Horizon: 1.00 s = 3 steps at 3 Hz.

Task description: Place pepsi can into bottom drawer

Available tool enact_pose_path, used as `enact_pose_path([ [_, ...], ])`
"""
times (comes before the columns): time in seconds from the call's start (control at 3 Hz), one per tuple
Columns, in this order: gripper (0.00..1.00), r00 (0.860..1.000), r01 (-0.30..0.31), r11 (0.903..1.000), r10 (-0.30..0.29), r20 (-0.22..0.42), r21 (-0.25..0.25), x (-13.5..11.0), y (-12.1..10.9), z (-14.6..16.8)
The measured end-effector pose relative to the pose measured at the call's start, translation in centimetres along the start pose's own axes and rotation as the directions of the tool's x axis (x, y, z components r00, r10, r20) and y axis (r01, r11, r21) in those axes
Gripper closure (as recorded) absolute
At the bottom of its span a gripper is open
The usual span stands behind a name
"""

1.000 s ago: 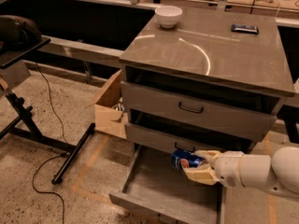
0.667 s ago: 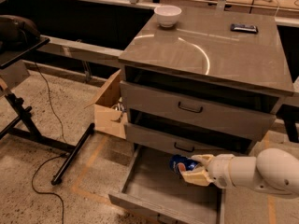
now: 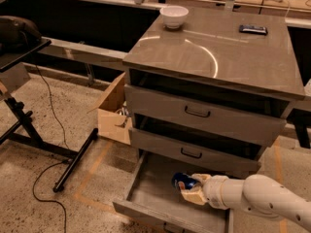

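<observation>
Pepsi can (image 3: 181, 180): blue, held tilted low inside the open bottom drawer (image 3: 151, 196), toward its right side, just under the middle drawer (image 3: 194, 154). Gripper (image 3: 187, 188): reaches in from the right, tan fingers (image 3: 195, 196) clasped around the can. Cabinet worktop (image 3: 218, 57): white bowl (image 3: 174, 16) at rear left, dark flat phone (image 3: 253, 29) at rear right. Cardboard box (image 3: 112, 114): on the floor, left of the cabinet.

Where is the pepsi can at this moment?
Low in the camera view, right of centre: the pepsi can is held in the gripper, over the floor of the open bottom drawer, just below the middle drawer.
</observation>
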<state>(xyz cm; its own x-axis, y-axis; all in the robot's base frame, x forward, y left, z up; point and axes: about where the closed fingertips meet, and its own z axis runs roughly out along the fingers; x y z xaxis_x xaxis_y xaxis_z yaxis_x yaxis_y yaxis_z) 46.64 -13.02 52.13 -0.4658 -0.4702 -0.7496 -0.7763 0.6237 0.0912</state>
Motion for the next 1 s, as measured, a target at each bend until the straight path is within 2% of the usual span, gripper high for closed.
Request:
enact_pose_path([
  [0.33, 1.0, 1.0, -0.001, 0.9991, 0.001, 0.015, 0.043, -0.4, -1.1, 0.0],
  [0.67, 1.0, 1.0, 0.003, 0.9989, -0.004, 0.024, 0.046, -0.2, -1.6, 0.7],
  [1.0, 1.0, 1.0, 0.009, 0.9974, -0.01, 0.019, 0.072, 1.5, -3.6, 3.6],
])
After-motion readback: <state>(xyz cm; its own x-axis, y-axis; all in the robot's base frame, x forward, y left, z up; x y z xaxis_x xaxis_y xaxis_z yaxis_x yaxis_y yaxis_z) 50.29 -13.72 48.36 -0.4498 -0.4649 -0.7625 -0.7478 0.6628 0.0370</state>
